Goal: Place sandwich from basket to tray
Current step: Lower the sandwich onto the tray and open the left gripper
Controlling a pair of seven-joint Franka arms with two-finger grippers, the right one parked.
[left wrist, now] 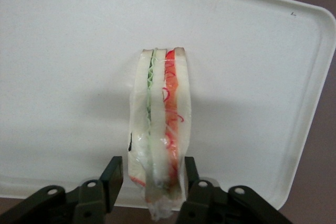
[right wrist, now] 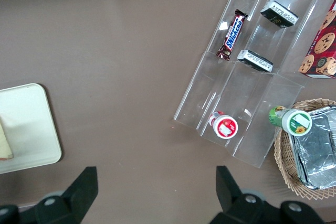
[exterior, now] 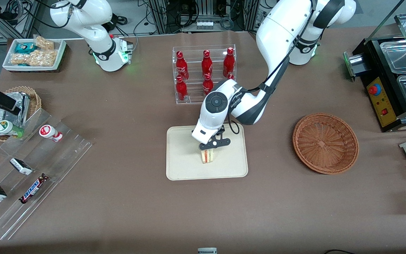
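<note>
- I have the gripper (exterior: 210,149) low over the tray (exterior: 182,141), its fingers standing on either side of the sandwich (exterior: 207,156). In the wrist view one finger (left wrist: 112,177) shows a sliver of gap to the bread, the other sits against the wrap; I read this as barely released, not clamped.
- The sandwich stands on edge on the tray, near its centre in the front view.
- The basket (exterior: 325,143) sits bare at 3 o'clock from the tray, well apart.
- I judge the step as the release itself: next I should open wider and lift straight up, so the wedge is not dragged or tipped.
- The sandwich (left wrist: 160,135) is soft pale bread with green and red layers under glossy clear film; the tray (left wrist: 63,51) is smooth, matte cream with rounded corners; the basket is ribbed reddish-brown wicker.
</note>
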